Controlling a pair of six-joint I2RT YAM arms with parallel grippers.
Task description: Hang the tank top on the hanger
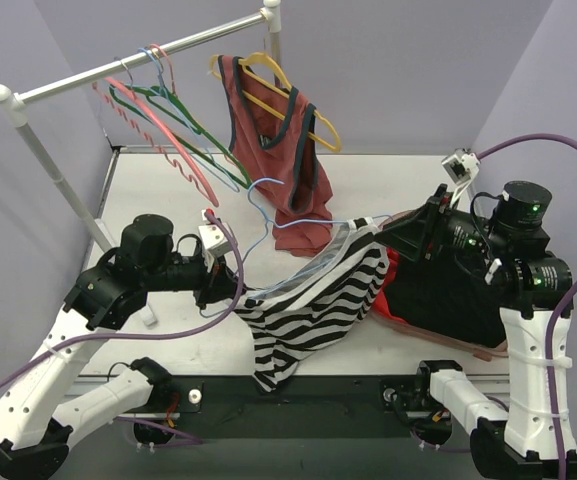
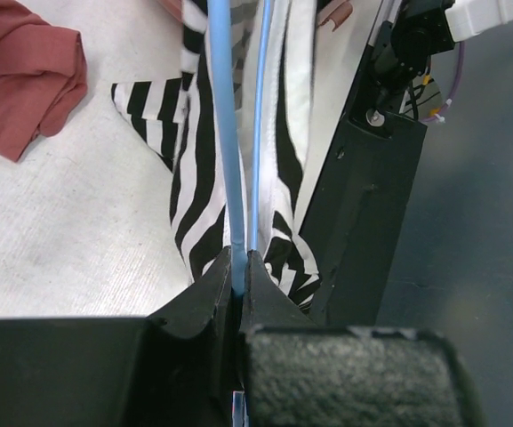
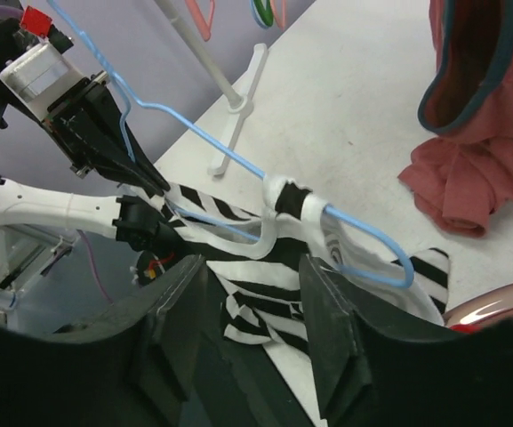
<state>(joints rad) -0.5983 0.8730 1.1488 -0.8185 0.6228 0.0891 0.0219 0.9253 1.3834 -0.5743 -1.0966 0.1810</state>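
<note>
The light-blue wire hanger [image 1: 268, 222] is held well above the table, hook up. My left gripper [image 1: 226, 288] is shut on one end of its wire; in the left wrist view the jaws [image 2: 238, 269] pinch the blue wire [image 2: 226, 133]. The striped tank top [image 1: 313, 310] hangs from the hanger and drapes over the table's front edge. In the right wrist view one white-edged strap [image 3: 292, 200] is threaded over the hanger's arm [image 3: 376, 238]. My right gripper [image 3: 252, 298] is open and empty just above the striped fabric [image 3: 265, 307], at the hanger's right end [image 1: 388, 232].
A rust-red tank top [image 1: 283, 140] hangs on a yellow hanger from the white rail [image 1: 138, 60], with pink and green hangers [image 1: 168, 135] beside it. A plain black garment [image 1: 448, 290] lies under my right arm. The rack's post [image 1: 58, 180] stands at the left.
</note>
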